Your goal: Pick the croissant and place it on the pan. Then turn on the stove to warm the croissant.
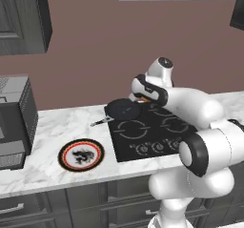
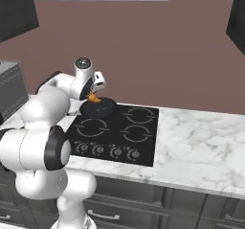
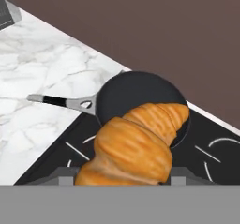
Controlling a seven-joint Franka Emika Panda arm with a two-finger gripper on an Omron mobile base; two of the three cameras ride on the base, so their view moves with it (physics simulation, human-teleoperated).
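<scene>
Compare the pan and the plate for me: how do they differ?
The pan is plain black with a thin handle; the plate is white with a black-and-red rim, a dark centre motif and no handle. The pan sits on the stove; the plate lies on the marble counter. Both are round and shallow.

The croissant is golden-orange with brown ridges; the pan is black, the stove black with white rings, the counter white-grey marble.
</scene>
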